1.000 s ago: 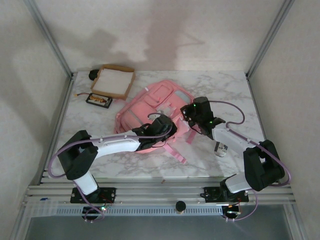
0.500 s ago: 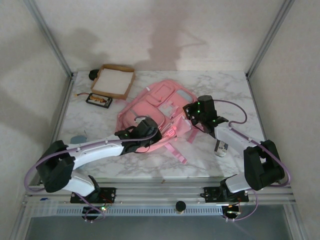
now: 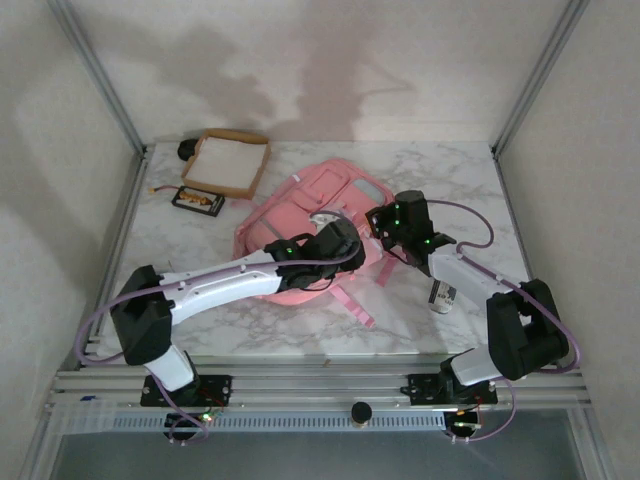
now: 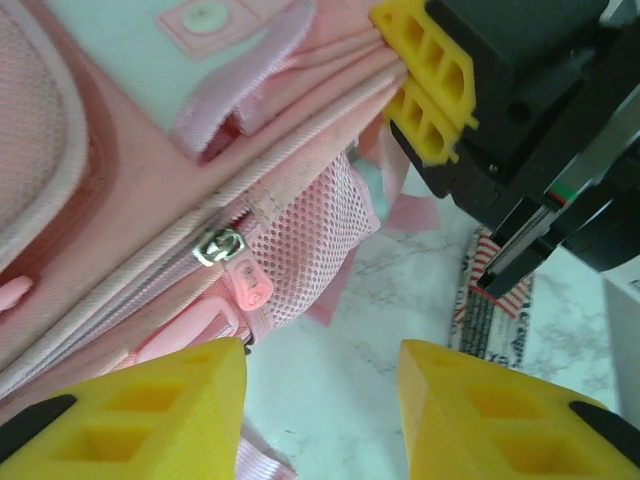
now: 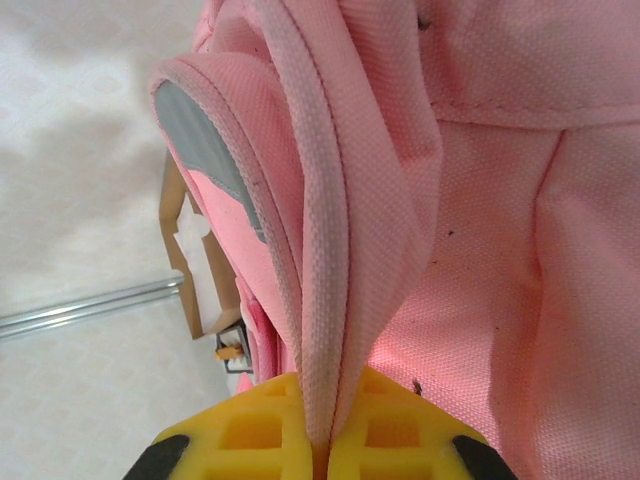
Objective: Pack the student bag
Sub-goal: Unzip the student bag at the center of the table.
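Your large pink fabric backpack [image 3: 300, 215] lies in the middle of the marble table [image 3: 460, 180], a little toward its far edge. Your right claw [image 5: 325, 425] is closed on a thin piped fold [image 5: 320, 250] of it. Your left claw [image 4: 320, 390] hangs open near the metal zipper pull [image 4: 222, 247]. If you pull hard, the fold may slip out. The two claws are very close and could collide.
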